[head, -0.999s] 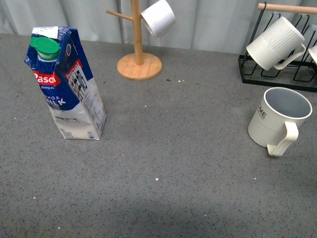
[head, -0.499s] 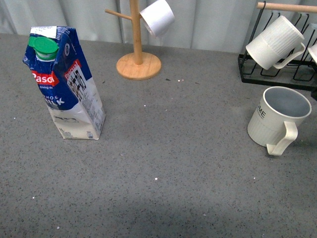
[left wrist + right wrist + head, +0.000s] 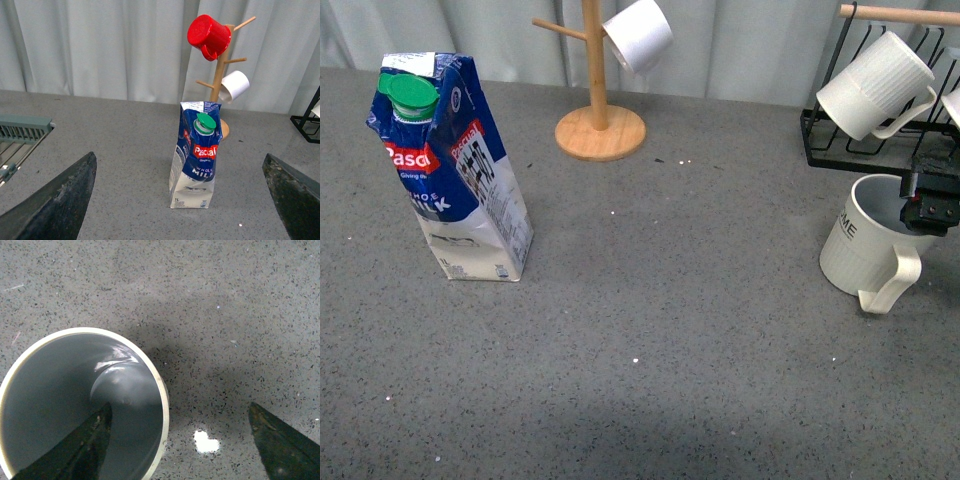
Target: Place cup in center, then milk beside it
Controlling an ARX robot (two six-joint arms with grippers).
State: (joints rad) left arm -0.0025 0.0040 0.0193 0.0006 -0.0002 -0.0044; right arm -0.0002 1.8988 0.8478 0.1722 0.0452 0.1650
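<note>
The cup (image 3: 873, 246) stands upright at the right side of the grey speckled surface (image 3: 670, 330), its loop handle turned to the near side and its grey-blue inside showing. The right pincer (image 3: 931, 204) hangs at the cup's right rim, closing. In the right wrist view one finger (image 3: 82, 452) reaches inside the cup and the other (image 3: 282, 447) sits outside, over the surface. Just beyond the cup, a black rack (image 3: 880, 152) holds a ribbed white mug (image 3: 873, 88). The milk (image 3: 453, 170) stands upright far off to the left, well apart from the cup, green cap on top. Beyond it a wooden mug tree (image 3: 600, 128) carries a small white cup (image 3: 638, 35). The left pincer (image 3: 178, 155) is spread wide, grasping nothing, and faces the milk from a distance.
</note>
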